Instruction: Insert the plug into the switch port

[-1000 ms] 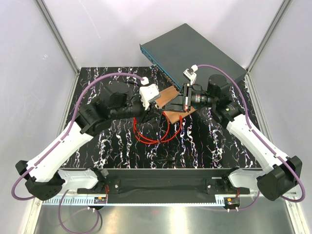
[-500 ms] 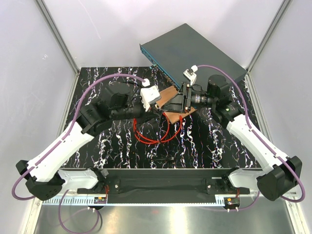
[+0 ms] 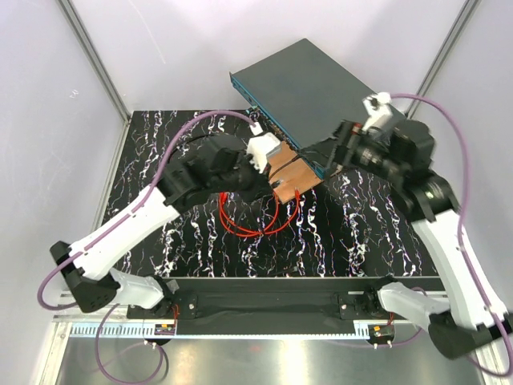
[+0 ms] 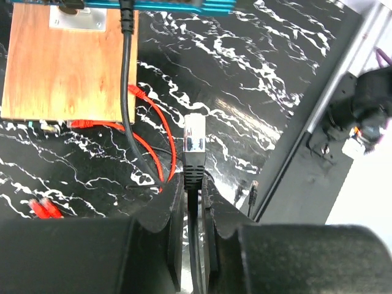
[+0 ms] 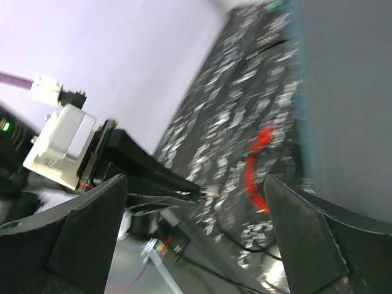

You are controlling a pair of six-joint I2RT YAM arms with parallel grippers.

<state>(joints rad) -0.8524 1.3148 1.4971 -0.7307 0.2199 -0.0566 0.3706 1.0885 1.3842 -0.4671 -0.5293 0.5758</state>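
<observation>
The switch (image 3: 321, 84) is a dark-grey box whose teal front (image 4: 171, 5) carries the port row; single ports are too small to tell apart. One black cable (image 4: 127, 37) is plugged into that front above the wooden board (image 4: 67, 61). The red cable (image 4: 150, 131) loops on the mat, and its free plugs lie left of the board. My left gripper (image 4: 191, 184) is shut on a second black cable just behind its silver connector (image 4: 195, 138), which points toward the switch. My right gripper (image 5: 196, 202) is open and empty, drawn back at the switch's right end (image 3: 335, 152).
The brown board (image 3: 288, 170) lies against the switch front, with my left gripper (image 3: 268, 180) at its near edge. Red cable coils (image 3: 248, 216) sit mid-mat. White walls and metal posts enclose the cell. The black base rail (image 3: 264, 305) runs along the near edge.
My right gripper went from shut to wide open and pulled back rightward from the board. The left arm moved slightly right toward the board, closing on the black cable.
</observation>
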